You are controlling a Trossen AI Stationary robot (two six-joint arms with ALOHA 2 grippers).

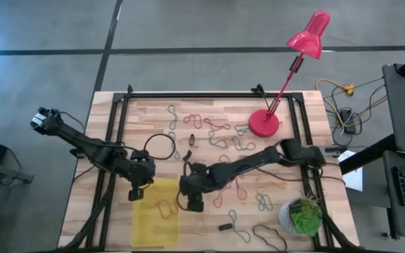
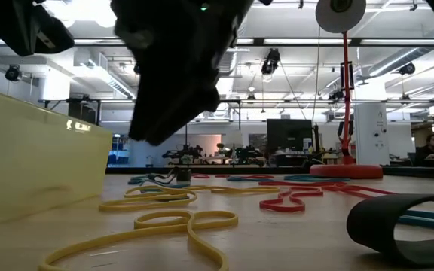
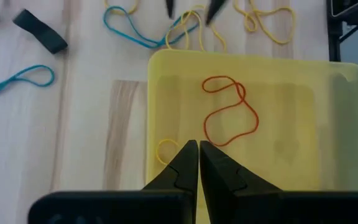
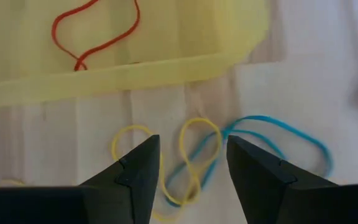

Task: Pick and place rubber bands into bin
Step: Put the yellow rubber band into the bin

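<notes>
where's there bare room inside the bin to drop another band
The bin holds one red band mid-tray and a yellow band at one wall. The stretch toward the rounded corner is bare. Outside the rim it is crowded: yellow and blue bands lie under the open right claw. The shut left claw hangs over the tray.

Bin (image 1: pixel 150 218): shallow translucent yellow rectangular tray, flat on the wood table near its front edge, left of centre. One red rubber band (image 3: pixel 230 111) lies inside it in a loose twisted loop. Just outside the bin's right wall: yellow band (image 4: pixel 194 155) tangled with a blue band (image 4: pixel 272 134). More loose bands in red, blue, yellow and tan are scattered across the tabletop.
</notes>
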